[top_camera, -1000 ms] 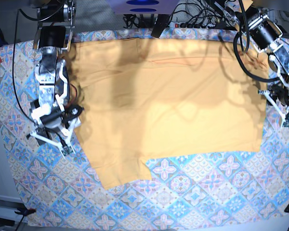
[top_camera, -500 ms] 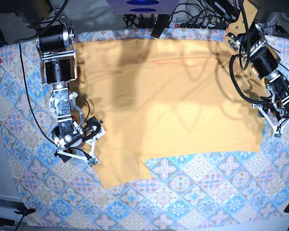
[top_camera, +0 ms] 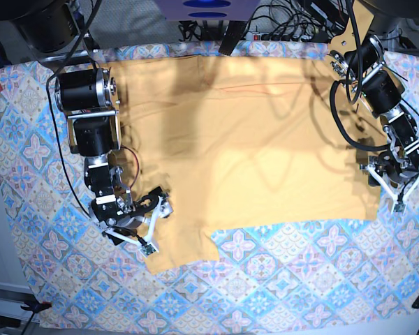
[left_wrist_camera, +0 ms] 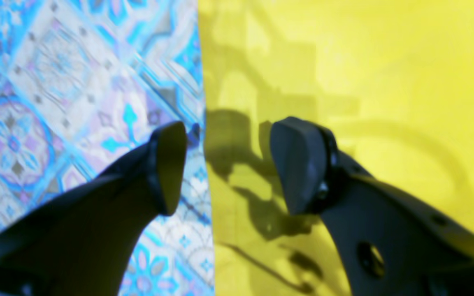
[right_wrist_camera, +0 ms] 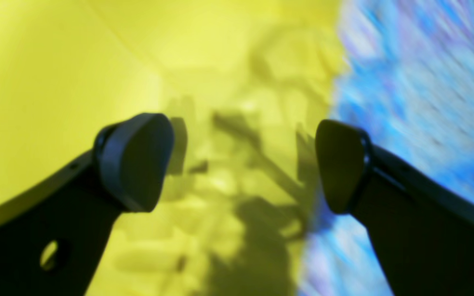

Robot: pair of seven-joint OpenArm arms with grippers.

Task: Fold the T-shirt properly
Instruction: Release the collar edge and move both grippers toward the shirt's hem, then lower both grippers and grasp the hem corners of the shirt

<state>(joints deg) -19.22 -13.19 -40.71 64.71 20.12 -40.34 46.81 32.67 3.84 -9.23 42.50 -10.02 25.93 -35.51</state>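
t-shirt [top_camera: 251, 139] lies flat on the patterned tablecloth [top_camera: 300, 279], filling the middle and 12 o'clock of the table. right gripper [top_camera: 157, 227], jaws wide and empty, sits over the hem edge at 8 o'clock. left gripper [top_camera: 385, 187], jaws about half open and empty, straddles the cloth edge [left_wrist_camera: 204, 164] at 3 o'clock. likely both are lined up to pinch opposite edges for a fold. compared with a second ago, both arms have swung inward onto the shirt's borders.
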